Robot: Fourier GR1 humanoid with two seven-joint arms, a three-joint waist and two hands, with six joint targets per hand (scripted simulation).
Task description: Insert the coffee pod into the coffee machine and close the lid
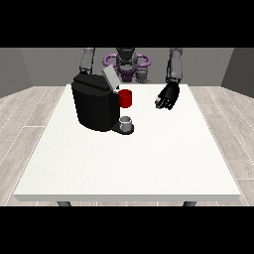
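**Machine at the far left, wide bare table in front**

Toward the far left of the white table (149, 163) stands the black coffee machine (94, 106), its grey lid (110, 77) tilted up. A red thing at the machine (126, 98) sits at its front, and below that a grey thing (127, 121) rests on the base; I cannot tell whether it is the pod. The hand at the view's right (167, 96) hangs above the far edge, well apart from the machine, fingers curled, holding a small grey-white thing. The other hand is hidden behind the machine.
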